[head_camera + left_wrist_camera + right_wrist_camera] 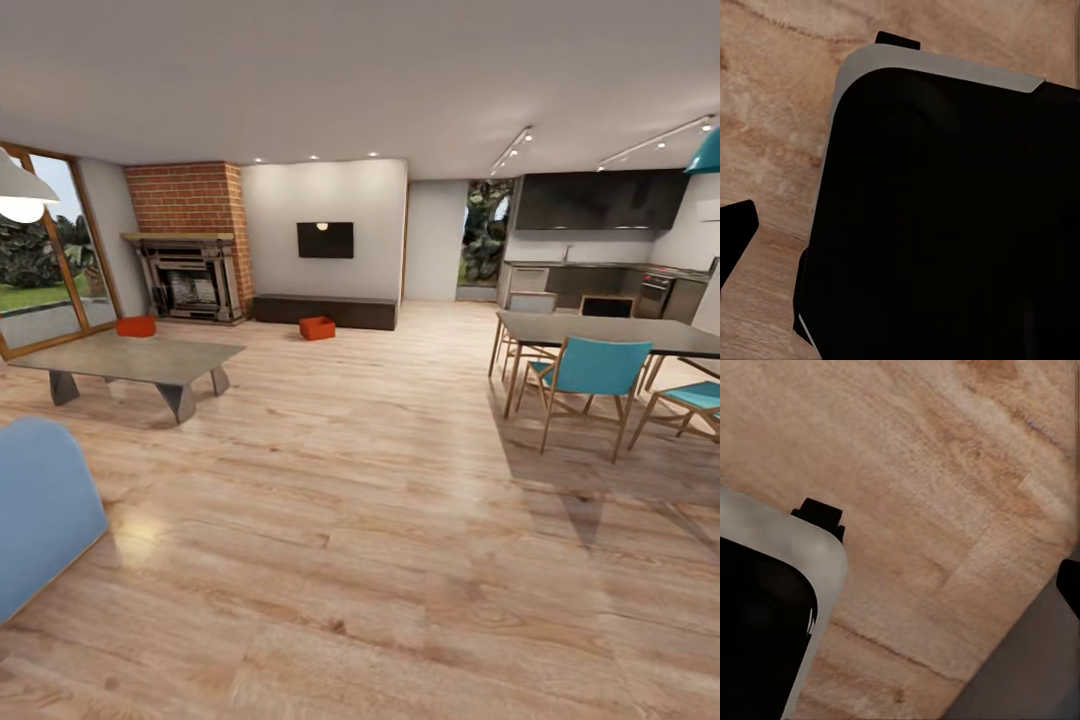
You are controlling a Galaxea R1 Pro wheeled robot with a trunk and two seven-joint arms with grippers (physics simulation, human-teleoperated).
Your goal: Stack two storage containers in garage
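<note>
facing the living room from well back on the light wood-plank floor (400,520), the head view shows the two storage containers: one red-orange open-top bin (317,328) sits on the planks just in front of the long dark low bench (325,311) under the black wall tv (325,240); the other bin (136,326) sits near the red brick fireplace (192,245), beyond the far edge of the grey coffee table (130,358). both lie well apart from the robot and from each other. a dining table (620,335) with teal chairs (590,375) stands to the right, a blue seat back (40,510) at lower left. the wrist views look down on plank flooring past dark, rounded robot bodywork; no fingers are resolved, so i cannot tell how far either gripper's jaws stand open, and nothing is seen held. judged from the plain smooth walls and open tops, the bins are probably light, stiff and somewhat slippery plastic; a pinch over one upper rim wall, or a two-arm squeeze on opposite walls, looks the soundest hold, kept level so the bin does not swing or slip
</note>
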